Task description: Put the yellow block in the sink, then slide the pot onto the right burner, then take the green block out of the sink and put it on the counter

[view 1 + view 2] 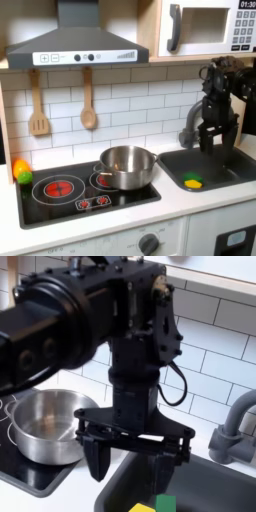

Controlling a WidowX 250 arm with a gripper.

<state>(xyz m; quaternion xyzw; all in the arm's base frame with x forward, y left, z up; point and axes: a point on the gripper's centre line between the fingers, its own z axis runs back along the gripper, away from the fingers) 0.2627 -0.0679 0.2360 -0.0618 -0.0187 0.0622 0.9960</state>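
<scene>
The yellow block point(142, 508) and the green block point(165, 502) lie side by side on the floor of the dark sink point(220, 488), at the second exterior view's bottom edge. In the first exterior view they appear as a small yellow block point(188, 181) touching a green block point(195, 185) at the front left of the sink point(225, 160). My gripper point(133, 468) hangs open high above the sink, its fingers point(97, 460) spread wide with nothing between them. The silver pot point(126, 165) sits on the right burner point(103, 182) of the black cooktop.
The left burner point(58, 187) is bare. An orange-and-green toy vegetable point(20, 170) lies on the counter point(100, 222) at the first exterior view's far left. The faucet point(234, 426) stands behind the sink. Two wooden utensils point(38, 105) hang on the tiled wall.
</scene>
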